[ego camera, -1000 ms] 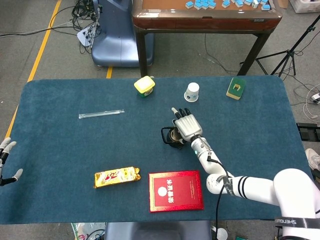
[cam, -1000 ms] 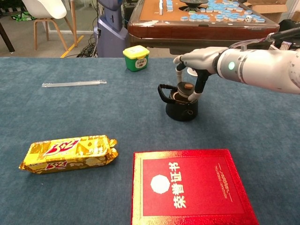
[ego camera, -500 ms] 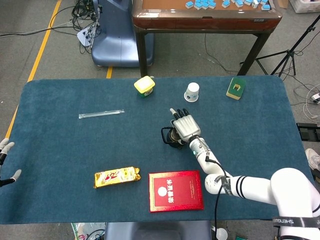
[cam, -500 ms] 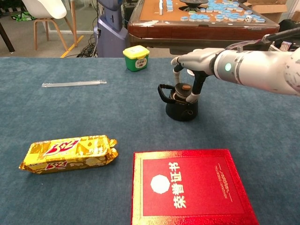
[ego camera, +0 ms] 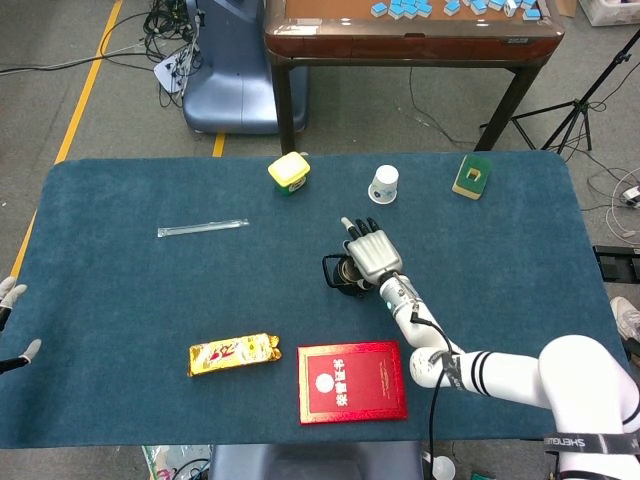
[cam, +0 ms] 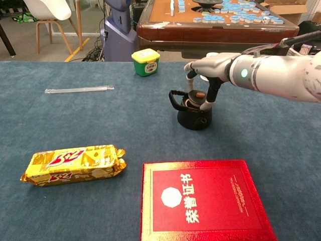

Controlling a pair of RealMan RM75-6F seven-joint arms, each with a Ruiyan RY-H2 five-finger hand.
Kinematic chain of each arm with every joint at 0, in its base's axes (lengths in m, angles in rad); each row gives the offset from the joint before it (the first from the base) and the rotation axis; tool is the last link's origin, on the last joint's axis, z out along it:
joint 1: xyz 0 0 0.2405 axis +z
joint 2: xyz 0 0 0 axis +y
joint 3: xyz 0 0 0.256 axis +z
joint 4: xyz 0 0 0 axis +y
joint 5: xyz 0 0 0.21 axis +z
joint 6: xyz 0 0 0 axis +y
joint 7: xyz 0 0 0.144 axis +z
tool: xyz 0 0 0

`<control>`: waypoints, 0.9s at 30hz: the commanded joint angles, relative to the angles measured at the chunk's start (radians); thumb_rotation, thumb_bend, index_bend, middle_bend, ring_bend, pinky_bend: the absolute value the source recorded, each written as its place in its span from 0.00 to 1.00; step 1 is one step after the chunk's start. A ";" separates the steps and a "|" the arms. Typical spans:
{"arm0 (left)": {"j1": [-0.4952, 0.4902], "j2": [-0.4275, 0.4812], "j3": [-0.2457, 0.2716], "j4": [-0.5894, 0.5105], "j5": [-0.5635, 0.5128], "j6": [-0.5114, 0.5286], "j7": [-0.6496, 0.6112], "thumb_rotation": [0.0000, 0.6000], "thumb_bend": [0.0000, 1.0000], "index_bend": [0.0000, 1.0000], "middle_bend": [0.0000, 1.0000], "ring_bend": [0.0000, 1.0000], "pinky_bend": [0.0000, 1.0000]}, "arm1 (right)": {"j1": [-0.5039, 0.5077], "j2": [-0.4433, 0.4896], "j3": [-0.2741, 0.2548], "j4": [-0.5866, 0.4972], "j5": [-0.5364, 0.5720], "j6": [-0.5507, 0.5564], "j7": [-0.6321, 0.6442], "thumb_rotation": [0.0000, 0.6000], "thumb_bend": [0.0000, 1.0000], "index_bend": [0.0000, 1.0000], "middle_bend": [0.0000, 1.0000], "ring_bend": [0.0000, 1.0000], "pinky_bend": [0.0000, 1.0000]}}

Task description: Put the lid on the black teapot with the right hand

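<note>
Right hand [cam: 209,68] has held still since a second ago; lid [cam: 197,95] sits on the black teapot [cam: 193,113] directly beneath it, fingertips [cam: 206,104] around the lid. Left hand [ego camera: 10,325] spread at bench [ego camera: 120,290] edge.

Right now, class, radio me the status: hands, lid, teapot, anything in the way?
Right hand over black teapot, fingers down around lid at its opening. Left hand open at table edge. Nothing in the way.

Right hand [ego camera: 373,254] palm-down over black teapot [ego camera: 343,276] mid-table; left hand [ego camera: 8,325] at left table edge.
</note>
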 commanded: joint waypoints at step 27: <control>-0.004 0.012 -0.009 -0.022 -0.011 -0.009 0.028 1.00 0.30 0.09 0.00 0.00 0.00 | -0.069 0.153 0.015 -0.203 -0.082 0.109 0.077 1.00 0.21 0.28 0.00 0.00 0.00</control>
